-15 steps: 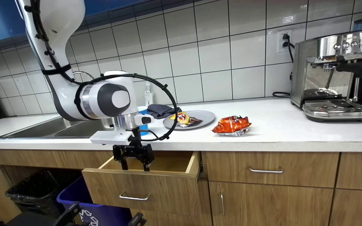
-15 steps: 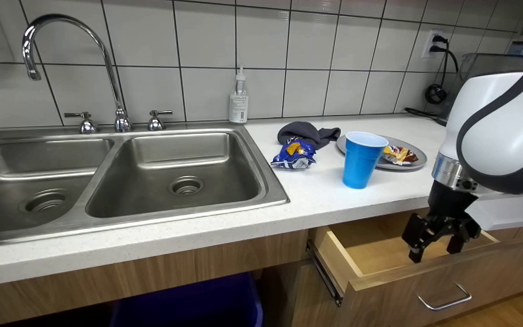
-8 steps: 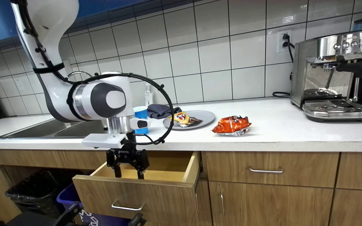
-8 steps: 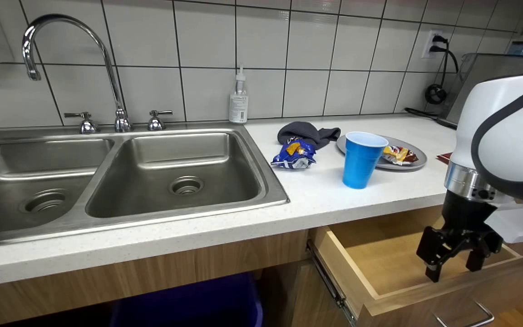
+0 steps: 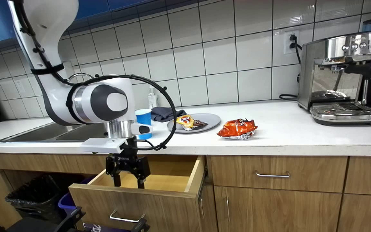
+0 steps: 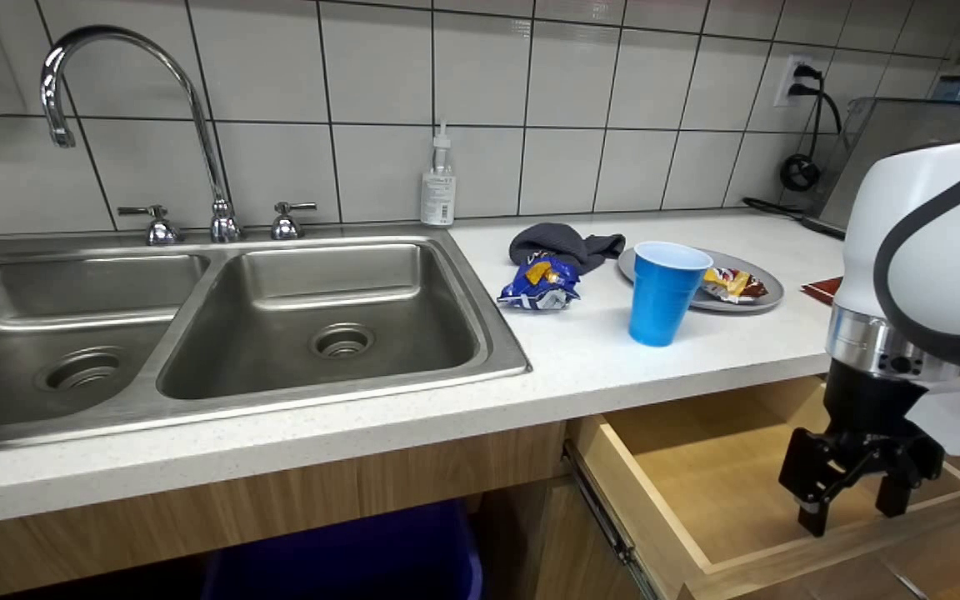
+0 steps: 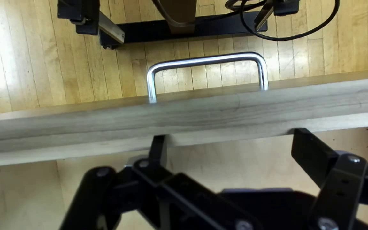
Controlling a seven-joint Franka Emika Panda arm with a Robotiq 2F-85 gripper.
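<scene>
My black gripper (image 5: 129, 184) points down into a pulled-out wooden drawer (image 6: 697, 467), behind its front panel (image 5: 137, 204). Its jaws stand wide apart with nothing between them. In the wrist view the fingertips (image 7: 159, 140) lie against or very close to the inner side of the panel's top edge (image 7: 203, 119); exact contact cannot be told. A silver handle (image 7: 206, 60) sticks out on the outer side of that panel. The part of the drawer floor that shows in the exterior view is bare wood.
On the white counter are a blue cup (image 6: 670, 292), a grey plate (image 6: 767, 279) with a snack packet, a blue chip bag (image 6: 540, 282), a dark cloth (image 6: 563, 243) and a red bag (image 5: 238, 129). A sink (image 6: 338, 292) and coffee machine (image 5: 343, 80) flank them. Bins (image 5: 40, 193) stand below.
The drawer has slid farther out from the cabinet, and my gripper has travelled outward along with its front panel. The jaws have stayed apart.
</scene>
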